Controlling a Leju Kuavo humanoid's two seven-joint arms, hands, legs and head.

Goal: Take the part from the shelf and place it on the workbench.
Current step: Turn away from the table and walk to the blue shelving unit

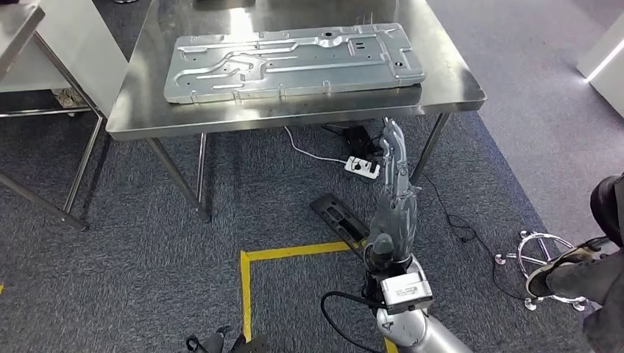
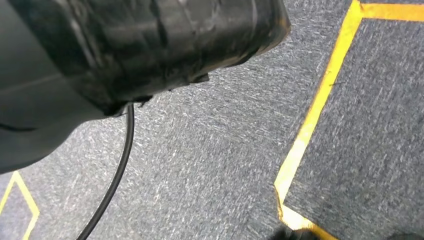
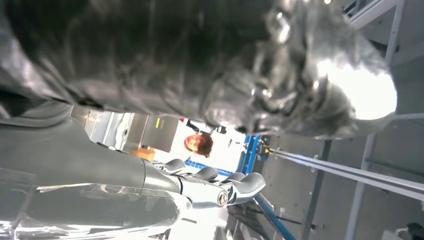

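Head view: the large, flat, stamped sheet-metal part (image 1: 294, 62), silver-grey with raised ribs, pressed channels and small holes, lies flat on the stainless-steel workbench (image 1: 449, 81) in the upper centre of the frame. It covers most of the tabletop's width, its long edge parallel to the bench's front edge, and nothing touches it. The bench's far side is cut off by the top of the frame.

The right hand (image 1: 394, 184) rises from the lower centre on its silver arm, below the bench's front edge and well apart from the part; its fingers are extended and apart, grasping nothing. In the right wrist view the same hand's dark fingertips (image 3: 245, 184) lie stretched out with nothing between them; the glossy surface in the upper half of that frame is too blurred to identify.

Whether the left hand is released or clenched cannot be told: the left wrist view gives grey carpet (image 2: 200, 165) crossed by yellow floor tape (image 2: 315, 115) and a black cable (image 2: 117, 175).
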